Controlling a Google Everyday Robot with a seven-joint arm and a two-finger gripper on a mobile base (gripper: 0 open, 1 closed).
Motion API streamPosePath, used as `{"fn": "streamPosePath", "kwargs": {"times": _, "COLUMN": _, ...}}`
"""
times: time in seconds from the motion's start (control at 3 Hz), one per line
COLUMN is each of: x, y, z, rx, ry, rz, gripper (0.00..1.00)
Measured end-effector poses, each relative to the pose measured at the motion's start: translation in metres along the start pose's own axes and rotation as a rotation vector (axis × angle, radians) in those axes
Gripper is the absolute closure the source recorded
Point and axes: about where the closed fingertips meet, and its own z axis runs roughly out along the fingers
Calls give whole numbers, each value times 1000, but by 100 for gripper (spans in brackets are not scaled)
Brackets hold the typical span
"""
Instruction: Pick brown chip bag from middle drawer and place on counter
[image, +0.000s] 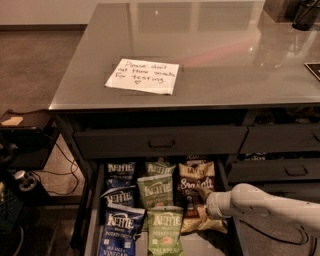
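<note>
- Camera view: the gripper sits at the end of the white arm that comes in from the right, low over the open middle drawer. It is right at the brown chip bag.
- It is still partly open and closing, not yet clamped on the bag.
- The bag lies in the drawer's right column with its script facing up. Its tan lower part is crumpled under the arm.
- We judge the step in hand to be securing the bag.
- To do that well, we want a pinch on a crinkled fold, not the slick flat face.
- Then we want a straight rise before any swing, so the bag clears the closed drawer above and the edge of the counter.
- We also need to stay off the green Kettle bags just beside it (one snag and a neighbour rides along).
- What the drawer holds: blue Kettle bags on the left, green in the middle, brown on the right. They overlap front to back.
- Up top, the counter carries a white note, so we would set the bag down beside it, not on it.
</note>
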Motion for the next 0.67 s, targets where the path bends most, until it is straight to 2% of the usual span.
{"fn": "streamPosePath", "kwargs": {"times": 0.67, "x": -4, "y": -1, "z": -5, "rx": -3, "ry": 3, "rz": -6, "gripper": 89}}
